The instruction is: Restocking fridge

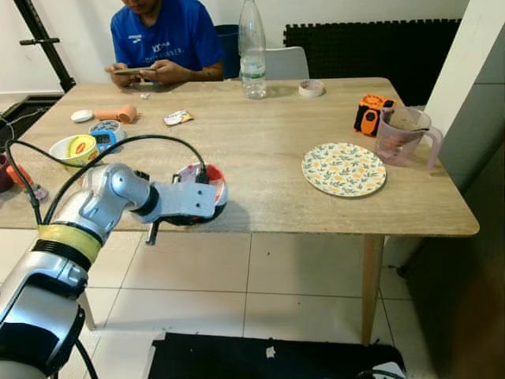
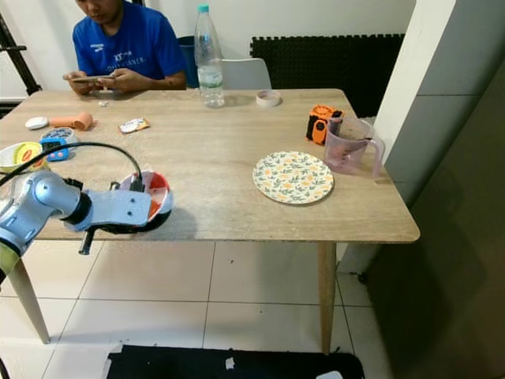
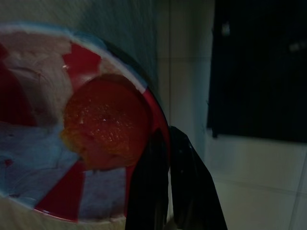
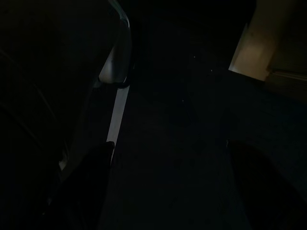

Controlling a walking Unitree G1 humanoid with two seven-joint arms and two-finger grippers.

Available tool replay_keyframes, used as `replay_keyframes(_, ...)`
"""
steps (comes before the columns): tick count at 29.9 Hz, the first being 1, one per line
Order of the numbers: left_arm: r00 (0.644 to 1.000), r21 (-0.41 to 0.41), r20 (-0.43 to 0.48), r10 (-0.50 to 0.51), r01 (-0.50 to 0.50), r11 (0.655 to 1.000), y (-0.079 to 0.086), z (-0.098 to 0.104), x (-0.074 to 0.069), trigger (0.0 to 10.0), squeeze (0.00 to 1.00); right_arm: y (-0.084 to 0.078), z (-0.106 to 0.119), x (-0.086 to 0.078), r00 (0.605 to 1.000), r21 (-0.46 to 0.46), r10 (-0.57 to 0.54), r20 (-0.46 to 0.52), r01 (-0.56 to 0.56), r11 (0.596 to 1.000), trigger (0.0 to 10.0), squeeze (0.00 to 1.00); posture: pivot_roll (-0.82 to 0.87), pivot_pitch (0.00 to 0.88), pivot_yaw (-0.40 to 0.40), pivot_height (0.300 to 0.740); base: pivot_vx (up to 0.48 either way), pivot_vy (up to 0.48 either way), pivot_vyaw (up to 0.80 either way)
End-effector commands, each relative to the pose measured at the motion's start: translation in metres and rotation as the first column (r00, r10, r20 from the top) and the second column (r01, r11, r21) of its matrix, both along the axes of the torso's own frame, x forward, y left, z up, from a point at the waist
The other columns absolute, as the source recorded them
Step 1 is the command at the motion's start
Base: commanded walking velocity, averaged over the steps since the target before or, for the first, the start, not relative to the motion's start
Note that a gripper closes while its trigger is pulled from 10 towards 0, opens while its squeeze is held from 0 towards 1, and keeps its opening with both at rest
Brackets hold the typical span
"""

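Reaching over the near edge of the wooden desk [image 1: 260,150], our left end effector [image 3: 169,143] has its two black fingers pinched on the rim of a red, white and blue bowl [image 1: 207,183]. The left wrist view shows one finger inside the rim and the other outside it, nearly together, with an orange-red lump of food [image 3: 105,120] lying in the bowl just beside them. The bowl sits at the front edge of the desk, towards our left, partly hidden by the silver wrist.

Our right end effector [image 4: 168,187] appears in a very dark wrist view; its two fingers stand well apart, with nothing between them.

Further along the desk to our right lies a flowered plate [image 1: 344,168], and beyond it a clear pink jug [image 1: 402,136] stands just beside an orange and black device [image 1: 370,113]. A clear water bottle [image 1: 252,49] stands upright near the far edge, with a roll of tape [image 1: 311,88] near it. On our left are a yellow bowl [image 1: 76,149], a small blue item [image 1: 105,134], a peach-coloured object [image 1: 118,114] and a small packet [image 1: 178,118].

A person in a blue shirt [image 1: 166,35] sits at the far side, both hands on a phone [image 1: 132,71].
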State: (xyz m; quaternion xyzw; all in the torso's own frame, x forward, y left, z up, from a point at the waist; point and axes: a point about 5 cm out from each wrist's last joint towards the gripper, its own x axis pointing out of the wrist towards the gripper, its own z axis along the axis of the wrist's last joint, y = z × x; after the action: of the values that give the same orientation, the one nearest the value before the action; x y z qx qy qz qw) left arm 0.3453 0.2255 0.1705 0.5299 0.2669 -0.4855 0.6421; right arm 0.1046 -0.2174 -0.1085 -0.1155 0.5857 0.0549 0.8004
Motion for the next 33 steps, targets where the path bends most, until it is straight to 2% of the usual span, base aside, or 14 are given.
replay_keyframes(1,1.000,0.032,0.026,-0.004,0.003,0.999,-0.002,0.000,0.005,10.0,0.00,0.004,-0.001,-0.003,1.000,0.008,-0.006,-0.004,0.006,1.000,10.0,0.00,-0.02,0.000,0.052,0.740,0.000,0.000,0.00)
replay_keyframes(8,0.999,0.059,0.038,-0.009,0.006,0.998,-0.004,-0.003,0.011,10.0,0.00,0.004,-0.002,-0.004,1.000,0.009,-0.011,-0.006,0.011,1.000,10.0,0.00,-0.03,0.000,0.058,0.740,0.000,0.000,0.00)
replay_keyframes(9,0.999,0.063,0.036,-0.014,0.011,0.998,-0.005,-0.002,0.012,10.0,0.05,0.004,-0.002,-0.004,1.000,0.010,-0.012,-0.006,0.012,1.000,10.0,0.00,-0.03,0.000,0.060,0.740,0.000,0.000,0.00)
replay_keyframes(10,0.999,0.065,0.036,-0.018,0.016,0.998,-0.006,-0.002,0.013,10.0,0.18,0.005,-0.002,-0.005,1.000,0.010,-0.013,-0.006,0.013,1.000,10.0,0.00,-0.03,0.000,0.062,0.740,0.000,0.000,0.00)
replay_keyframes(11,0.999,0.065,0.036,-0.018,0.016,0.998,-0.006,-0.002,0.013,10.0,0.18,0.005,-0.002,-0.005,1.000,0.010,-0.013,-0.006,0.013,1.000,10.0,0.00,-0.03,0.000,0.062,0.740,0.000,0.000,0.00)
replay_keyframes(12,0.999,0.066,0.045,-0.028,0.025,0.998,-0.008,0.000,0.015,10.0,0.87,0.005,-0.002,-0.005,1.000,0.011,-0.015,-0.006,0.015,1.000,10.0,0.00,-0.03,0.000,0.062,0.740,0.000,0.000,0.00)
replay_keyframes(13,0.998,0.061,0.047,-0.033,0.030,0.998,-0.010,0.001,0.016,10.0,1.00,0.005,-0.002,-0.005,1.000,0.011,-0.016,-0.006,0.016,1.000,10.0,0.00,-0.03,0.000,0.062,0.740,0.000,0.000,0.00)
replay_keyframes(17,0.997,0.053,0.064,-0.042,0.039,0.998,-0.013,0.004,0.019,10.0,1.00,0.005,-0.002,-0.005,1.000,0.012,-0.016,-0.005,0.016,1.000,10.0,0.00,-0.03,0.000,0.065,0.740,0.000,0.000,0.00)
replay_keyframes(19,0.994,0.020,0.087,-0.062,0.061,0.998,-0.019,0.009,0.021,10.0,1.00,0.006,-0.002,-0.005,1.000,0.014,-0.018,-0.005,0.018,1.000,10.0,0.00,-0.03,0.000,0.066,0.740,0.000,0.000,0.00)
replay_keyframes(20,0.992,0.017,0.102,-0.070,0.069,0.997,-0.021,0.010,0.022,10.0,0.88,0.006,-0.002,-0.005,1.000,0.014,-0.018,-0.005,0.018,1.000,10.0,0.00,-0.03,0.000,0.066,0.740,0.000,0.000,0.00)
replay_keyframes(21,0.991,0.017,0.109,-0.074,0.073,0.997,-0.021,0.011,0.023,10.0,0.88,0.006,-0.002,-0.005,1.000,0.014,-0.018,-0.005,0.018,1.000,10.0,0.00,-0.03,0.000,0.066,0.740,0.000,0.000,0.00)
replay_keyframes(22,0.991,0.012,0.107,-0.079,0.079,0.997,-0.022,0.012,0.023,10.0,0.00,0.007,-0.003,-0.005,1.000,0.014,-0.018,-0.005,0.018,1.000,10.0,0.00,-0.03,0.000,0.067,0.740,0.000,0.000,0.00)
replay_keyframes(30,0.995,-0.006,0.032,-0.092,0.093,0.996,-0.023,0.008,0.020,10.0,0.00,0.007,-0.003,-0.005,1.000,0.011,-0.014,-0.003,0.014,1.000,10.0,0.00,-0.03,0.000,0.068,0.740,0.000,0.000,0.00)
replay_keyframes(33,0.996,0.037,0.022,-0.083,0.082,0.996,-0.020,0.001,0.020,10.0,0.00,0.006,-0.002,-0.005,1.000,0.008,-0.014,-0.001,0.014,1.000,10.0,0.00,-0.03,0.000,0.067,0.740,0.000,0.000,0.00)
